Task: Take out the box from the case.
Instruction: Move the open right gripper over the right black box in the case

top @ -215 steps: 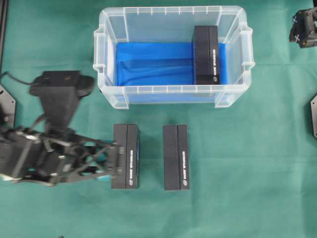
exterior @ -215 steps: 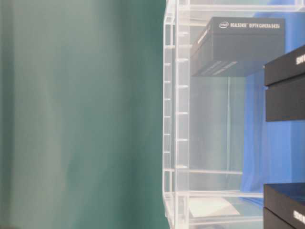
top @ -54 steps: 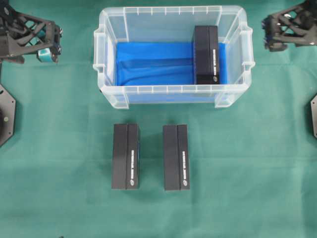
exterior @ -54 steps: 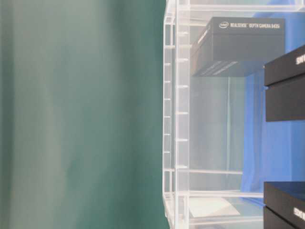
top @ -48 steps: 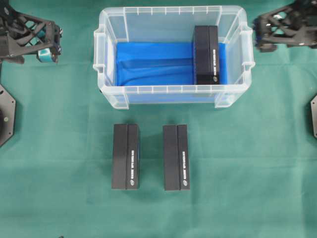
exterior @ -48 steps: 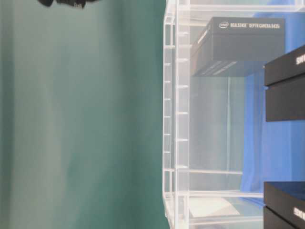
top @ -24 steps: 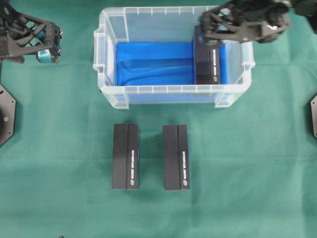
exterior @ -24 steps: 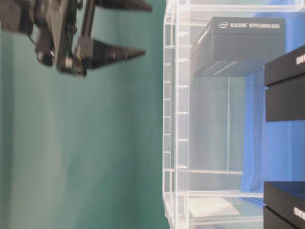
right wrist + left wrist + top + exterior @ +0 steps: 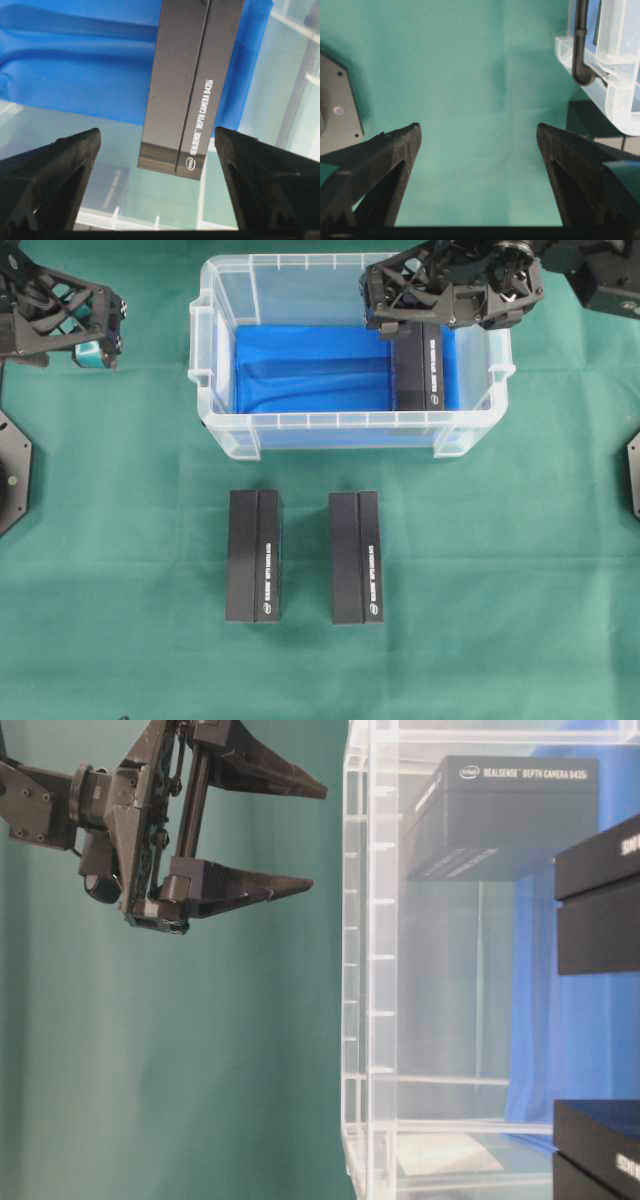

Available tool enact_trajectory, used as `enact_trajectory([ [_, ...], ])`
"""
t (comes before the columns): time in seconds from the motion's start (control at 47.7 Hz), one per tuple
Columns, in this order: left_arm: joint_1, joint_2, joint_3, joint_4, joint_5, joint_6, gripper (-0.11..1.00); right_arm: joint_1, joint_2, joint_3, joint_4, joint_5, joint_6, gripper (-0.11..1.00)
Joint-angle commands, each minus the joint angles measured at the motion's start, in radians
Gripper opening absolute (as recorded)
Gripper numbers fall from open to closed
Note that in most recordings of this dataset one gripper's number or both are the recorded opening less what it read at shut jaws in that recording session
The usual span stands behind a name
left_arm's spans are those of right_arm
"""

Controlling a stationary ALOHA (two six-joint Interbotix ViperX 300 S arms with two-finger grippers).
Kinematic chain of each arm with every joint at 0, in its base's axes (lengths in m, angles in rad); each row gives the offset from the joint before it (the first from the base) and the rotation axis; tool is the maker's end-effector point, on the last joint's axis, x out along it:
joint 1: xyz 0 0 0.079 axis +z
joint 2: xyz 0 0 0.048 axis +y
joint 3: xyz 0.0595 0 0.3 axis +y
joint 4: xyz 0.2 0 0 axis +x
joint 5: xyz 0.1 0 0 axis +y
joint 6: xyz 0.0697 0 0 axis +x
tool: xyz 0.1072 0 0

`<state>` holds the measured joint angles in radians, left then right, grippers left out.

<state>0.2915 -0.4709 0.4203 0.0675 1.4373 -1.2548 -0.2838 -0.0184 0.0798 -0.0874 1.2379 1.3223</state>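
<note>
Jaws of both the right gripper (image 9: 385, 302) and the left gripper (image 9: 100, 325) stand wide and empty, the right above the case (image 9: 205, 390), where the box (image 9: 418, 365) lies at the right end on the blue lining (image 9: 310, 370).

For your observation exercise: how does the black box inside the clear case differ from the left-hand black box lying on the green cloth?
The box in the case rests on blue lining, walled in by the case; the left box on the cloth lies in the open. The right gripper, jaws open, hangs over the cased box; no gripper is near the cloth box. Both are black, elongated, with white lettering, lying parallel.
</note>
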Motion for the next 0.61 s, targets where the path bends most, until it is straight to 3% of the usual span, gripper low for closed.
enact_trajectory([
  [0.0, 0.005, -0.011, -0.020, -0.002, 0.002, 0.002, 0.98, 0.006, -0.014, -0.021, -0.003, 0.000, 0.002, 0.92],
  [0.587, 0.005, -0.011, -0.020, -0.002, 0.002, 0.002, 0.98, 0.006, -0.014, -0.015, -0.026, 0.012, 0.002, 0.92],
])
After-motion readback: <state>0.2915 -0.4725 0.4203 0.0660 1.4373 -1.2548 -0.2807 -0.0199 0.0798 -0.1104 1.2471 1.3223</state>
